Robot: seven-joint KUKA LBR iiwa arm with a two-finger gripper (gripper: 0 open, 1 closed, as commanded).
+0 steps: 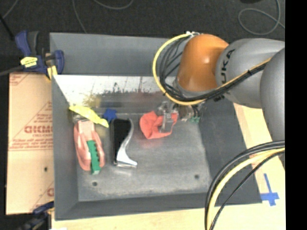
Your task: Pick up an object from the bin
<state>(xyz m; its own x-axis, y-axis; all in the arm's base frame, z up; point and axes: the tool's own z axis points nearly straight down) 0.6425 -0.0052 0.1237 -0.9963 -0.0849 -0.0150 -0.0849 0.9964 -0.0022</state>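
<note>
My gripper [175,114] hangs low in the middle of the bin, under the arm's orange cover. Its left side touches the right edge of a crumpled red soft thing [152,125], which lies on the bin floor just left of it. I cannot see whether that red thing is held. A black and silver tool [123,143] lies further left, apart from the gripper.
A pink thing with a green piece on it [88,147] lies by the left wall. A yellow strip [89,114] and a small blue thing [110,114] sit behind it. The arm covers the bin's right rear part. Bare floor shows at the front right.
</note>
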